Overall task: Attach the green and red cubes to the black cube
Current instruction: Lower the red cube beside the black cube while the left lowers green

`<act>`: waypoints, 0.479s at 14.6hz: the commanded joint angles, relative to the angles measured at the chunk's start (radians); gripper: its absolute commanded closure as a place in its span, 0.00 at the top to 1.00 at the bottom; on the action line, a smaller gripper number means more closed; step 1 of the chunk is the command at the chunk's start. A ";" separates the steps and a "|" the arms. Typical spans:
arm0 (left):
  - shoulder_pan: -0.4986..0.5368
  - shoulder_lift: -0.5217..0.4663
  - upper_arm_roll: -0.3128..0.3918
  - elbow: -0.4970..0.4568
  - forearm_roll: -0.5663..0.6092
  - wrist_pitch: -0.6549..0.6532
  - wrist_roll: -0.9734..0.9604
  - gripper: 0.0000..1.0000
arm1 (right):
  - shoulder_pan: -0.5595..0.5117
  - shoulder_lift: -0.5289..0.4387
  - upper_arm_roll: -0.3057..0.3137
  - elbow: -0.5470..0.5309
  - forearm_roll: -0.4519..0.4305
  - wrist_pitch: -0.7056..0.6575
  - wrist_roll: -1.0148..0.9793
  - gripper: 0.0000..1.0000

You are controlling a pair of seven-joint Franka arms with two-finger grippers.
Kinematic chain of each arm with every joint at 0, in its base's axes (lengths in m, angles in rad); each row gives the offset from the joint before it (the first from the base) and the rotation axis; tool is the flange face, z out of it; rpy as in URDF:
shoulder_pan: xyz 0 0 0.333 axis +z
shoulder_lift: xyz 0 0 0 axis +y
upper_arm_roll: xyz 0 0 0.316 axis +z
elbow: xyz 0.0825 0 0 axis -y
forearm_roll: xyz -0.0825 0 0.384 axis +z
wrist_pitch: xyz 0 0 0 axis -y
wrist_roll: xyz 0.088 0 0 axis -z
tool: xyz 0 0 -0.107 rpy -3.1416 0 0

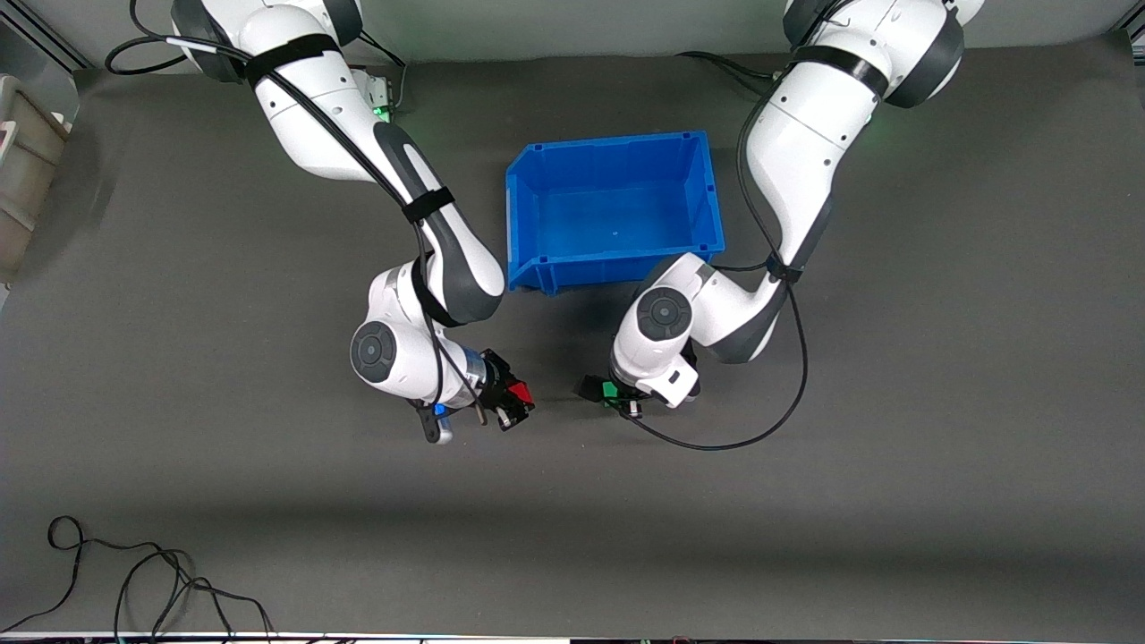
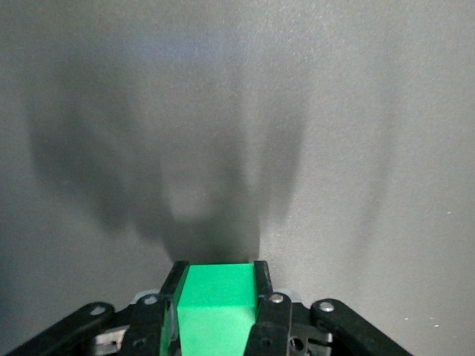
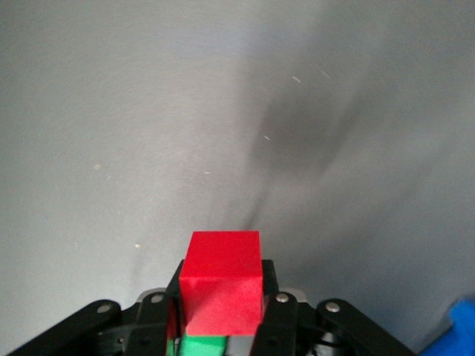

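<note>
In the front view the blue bin [image 1: 614, 211] sits on the dark grey table [image 1: 939, 402] between the two arms, and both grippers work over the mat nearer to the front camera than that bin. The right gripper [image 1: 512, 397], reaching down from the base at the right arm's end, is over the mat nearer the camera than the bin's corner on the right arm's side, its fingers clamped on the red cube [image 1: 519, 392]. The left gripper [image 1: 610, 394] is over the mat nearer the camera than the bin's front wall, toward the left arm's end, and holds the green cube [image 1: 608, 389] between its fingers; something dark shows just beside the green cube on the side toward the red one (whether that is the black cube or part of the gripper cannot be told). The two grippers point mostly down at the table, with bare mat between them. In the left wrist view the green cube [image 2: 215, 308] fills the gap between the black fingers [image 2: 263, 285], which press flat against two of its sides, over plain grey mat. In the right wrist view the red cube [image 3: 222, 278] is gripped the same way between the fingers [image 3: 270, 282], with a green patch [image 3: 200, 345] just beneath it, and a corner of the blue bin [image 3: 462, 325] at the picture's edge.
</note>
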 commanded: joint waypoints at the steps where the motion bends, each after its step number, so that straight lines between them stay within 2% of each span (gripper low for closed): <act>1: -0.019 0.020 0.013 0.027 0.033 -0.005 0.002 0.00 | 0.007 0.017 -0.004 0.011 0.095 0.021 0.100 0.00; 3: -0.021 0.026 0.013 0.027 0.043 -0.005 0.008 0.00 | 0.030 0.041 -0.004 0.015 0.172 0.073 0.100 0.00; 7: -0.022 0.026 0.011 0.027 0.036 -0.003 0.005 0.00 | 0.088 0.110 -0.004 0.021 0.209 0.214 0.101 0.00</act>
